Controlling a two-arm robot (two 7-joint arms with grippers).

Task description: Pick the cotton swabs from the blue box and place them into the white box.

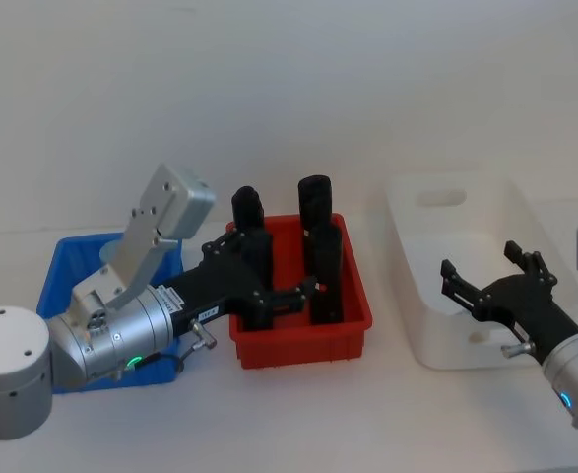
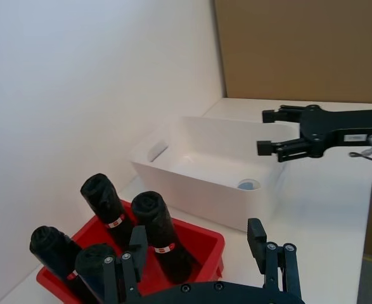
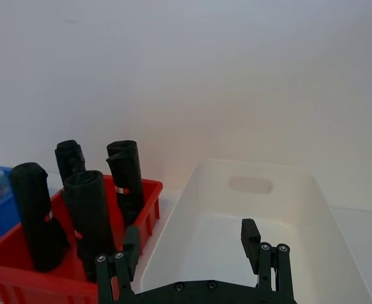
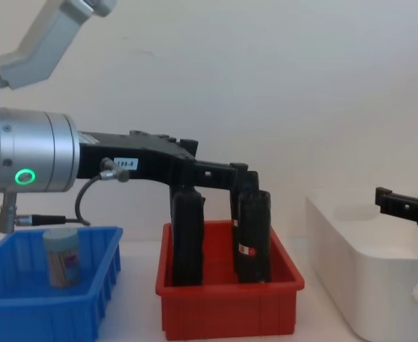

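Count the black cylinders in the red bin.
4 black cylinders stand in the red bin: back left, back right, front left, front right. None seems hidden.

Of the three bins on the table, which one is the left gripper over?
The red bin, the middle one holding black cylinders. The left gripper hangs above it; the blue box lies to its left, the white box to its right.

You have bright, even, diffuse light, seemingly from overhead. Shadows beside the red bin [image 1: 303,345] fall faint and soft on the bench [image 1: 298,424]. The white box [image 1: 456,345] nearly washes out against the pale wall [image 1: 269,79].
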